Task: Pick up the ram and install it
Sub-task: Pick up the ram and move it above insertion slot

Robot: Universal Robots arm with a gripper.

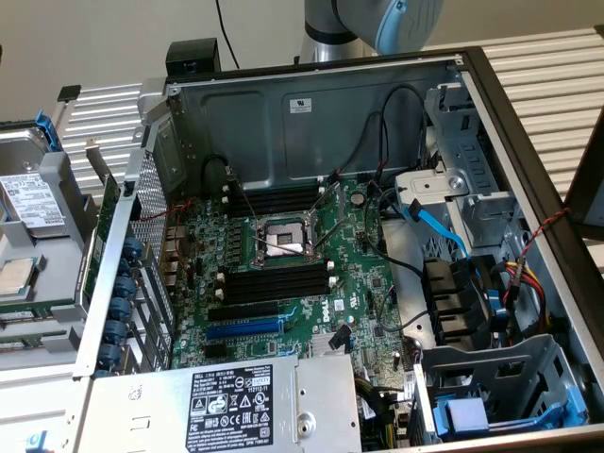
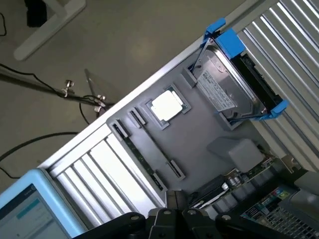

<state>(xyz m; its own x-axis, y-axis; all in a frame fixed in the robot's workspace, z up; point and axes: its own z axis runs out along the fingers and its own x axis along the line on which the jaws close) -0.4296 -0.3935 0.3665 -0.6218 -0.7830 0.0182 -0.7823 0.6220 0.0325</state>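
The ram (image 2: 137, 152) is a long, thin dark strip standing on edge in the grey tray (image 2: 202, 132), held between small end brackets. In the exterior view the ram (image 1: 98, 247) shows as a green strip at the tray's edge, left of the open computer case. My gripper (image 2: 174, 200) hovers above the tray with its dark fingers shut and nothing between them. It is apart from the ram, whose near end lies just off the fingertips. On the motherboard, the black memory slots (image 1: 274, 283) lie empty beside the processor socket (image 1: 281, 238).
The tray also holds a processor chip (image 2: 167, 105) and a hard drive (image 2: 224, 89) in a blue bracket. The case walls (image 1: 311, 104), the power supply (image 1: 226, 406), the drive cage (image 1: 491, 396) and loose cables (image 1: 429, 222) ring the motherboard. A blue expansion slot (image 1: 243, 328) lies below the memory slots.
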